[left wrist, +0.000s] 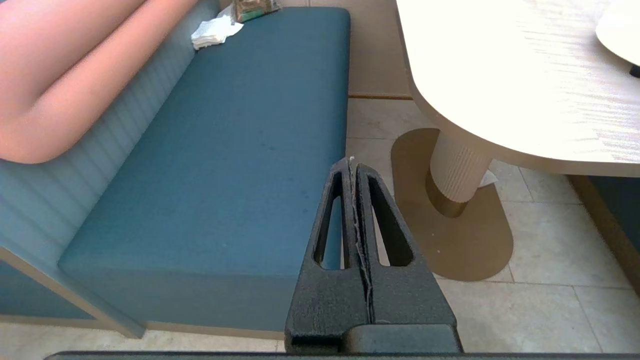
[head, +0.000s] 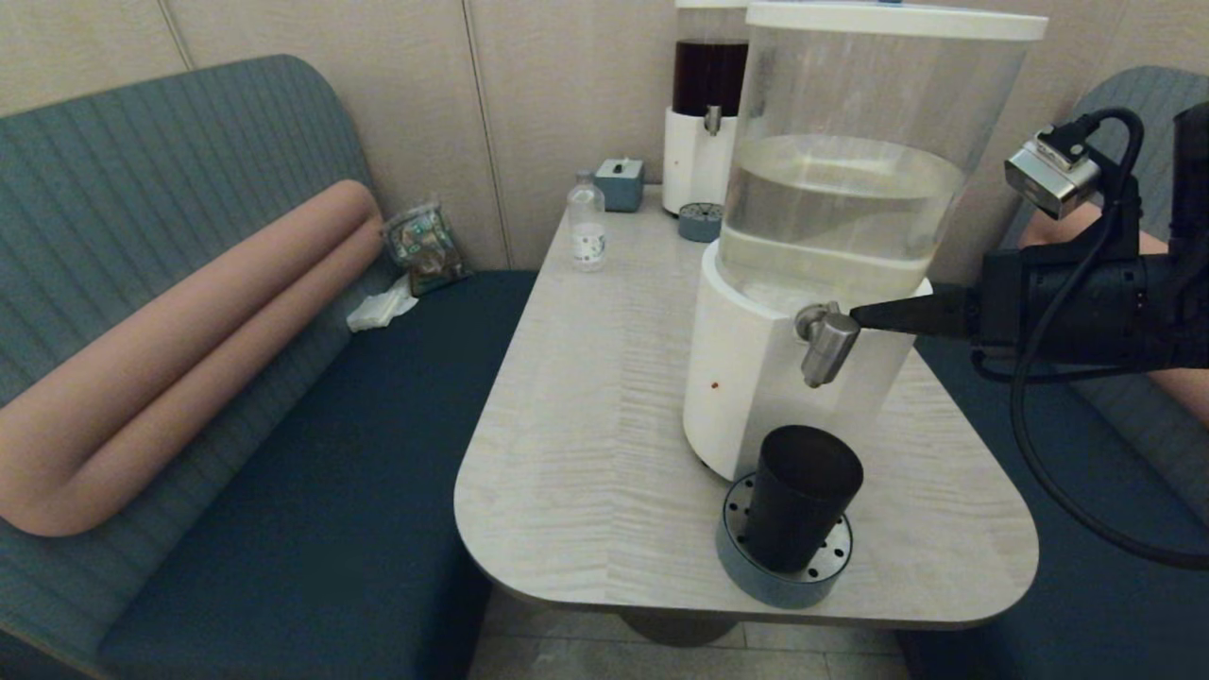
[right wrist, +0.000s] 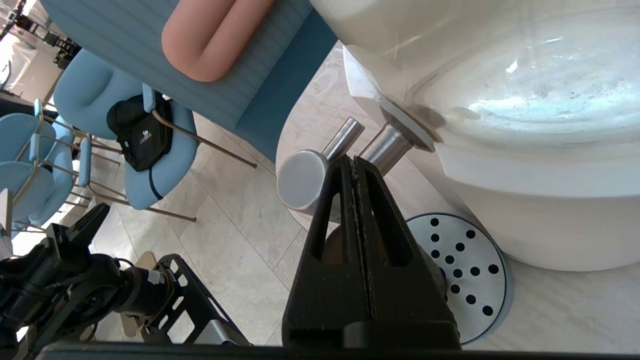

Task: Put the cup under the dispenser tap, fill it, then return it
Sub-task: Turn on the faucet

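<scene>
Judging the fill step in hand, I noted the dispenser (head: 803,312) on the table (head: 586,444), pale liquid about halfway up its tank. The cup (head: 803,496) stood upright on the drip tray (head: 746,557), directly under the tap (head: 826,345). My right gripper (head: 861,317), fingers pressed together, touched the tap from the right. Best to push steadily and watch the level. Left gripper (left wrist: 352,165), fingers together, hung parked over the floor by the bench (left wrist: 225,150).

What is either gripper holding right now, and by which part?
Nothing. The right gripper is shut and empty, its tip at the dispenser tap. The cup stands free below. The left gripper is shut, empty, off the table.
</scene>
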{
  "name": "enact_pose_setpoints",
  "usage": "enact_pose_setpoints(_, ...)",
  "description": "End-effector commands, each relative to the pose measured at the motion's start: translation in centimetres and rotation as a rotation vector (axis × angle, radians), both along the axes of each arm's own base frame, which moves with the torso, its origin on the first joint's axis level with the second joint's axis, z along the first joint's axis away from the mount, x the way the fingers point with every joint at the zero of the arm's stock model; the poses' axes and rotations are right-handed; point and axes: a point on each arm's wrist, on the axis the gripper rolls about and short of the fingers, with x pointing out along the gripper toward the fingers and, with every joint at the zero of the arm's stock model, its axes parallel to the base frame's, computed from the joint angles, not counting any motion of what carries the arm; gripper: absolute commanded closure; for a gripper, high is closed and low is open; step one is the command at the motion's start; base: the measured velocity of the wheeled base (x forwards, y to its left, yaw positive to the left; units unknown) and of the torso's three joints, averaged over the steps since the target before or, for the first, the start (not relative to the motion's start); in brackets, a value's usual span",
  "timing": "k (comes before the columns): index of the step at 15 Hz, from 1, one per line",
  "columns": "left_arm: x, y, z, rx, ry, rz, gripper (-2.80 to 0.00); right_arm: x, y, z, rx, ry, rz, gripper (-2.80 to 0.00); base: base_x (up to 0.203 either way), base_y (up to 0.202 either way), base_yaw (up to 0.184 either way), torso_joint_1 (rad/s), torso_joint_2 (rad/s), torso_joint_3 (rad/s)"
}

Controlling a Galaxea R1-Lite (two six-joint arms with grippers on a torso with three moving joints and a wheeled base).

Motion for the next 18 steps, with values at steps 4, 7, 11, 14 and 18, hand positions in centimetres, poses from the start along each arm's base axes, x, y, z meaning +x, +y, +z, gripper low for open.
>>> enact_pose_setpoints(4, 0.01, 0.0, 0.0, 0.0, 0.001, 0.0, 0.0, -0.05, 0.01, 0.17, 0.004, -0.004, 0.004, 0.0, 0.0, 0.0, 0.0, 0.0, 0.0, 0.0)
enact_pose_setpoints(7, 0.01, 0.0, 0.0, 0.0, 0.001, -0.001, 0.0, -0.01, 0.02, 0.11, 0.004, -0.003, 0.004, 0.0, 0.0, 0.0, 0.0, 0.0, 0.0, 0.0)
enact_pose_setpoints(11, 0.01, 0.0, 0.0, 0.0, 0.001, 0.0, 0.0, 0.04, 0.05, -0.03, 0.008, -0.005, 0.016, 0.0, 0.0, 0.0, 0.0, 0.0, 0.0, 0.0)
enact_pose_setpoints(14, 0.01, 0.0, 0.0, 0.0, 0.001, 0.0, 0.0, 0.2, 0.09, -0.32, 0.007, 0.003, 0.017, 0.0, 0.0, 0.0, 0.0, 0.0, 0.0, 0.0)
enact_pose_setpoints(18, 0.01, 0.0, 0.0, 0.0, 0.001, 0.0, 0.0, 0.29, 0.42, -0.35, 0.008, 0.005, 0.032, 0.0, 0.0, 0.0, 0.0, 0.0, 0.0, 0.0)
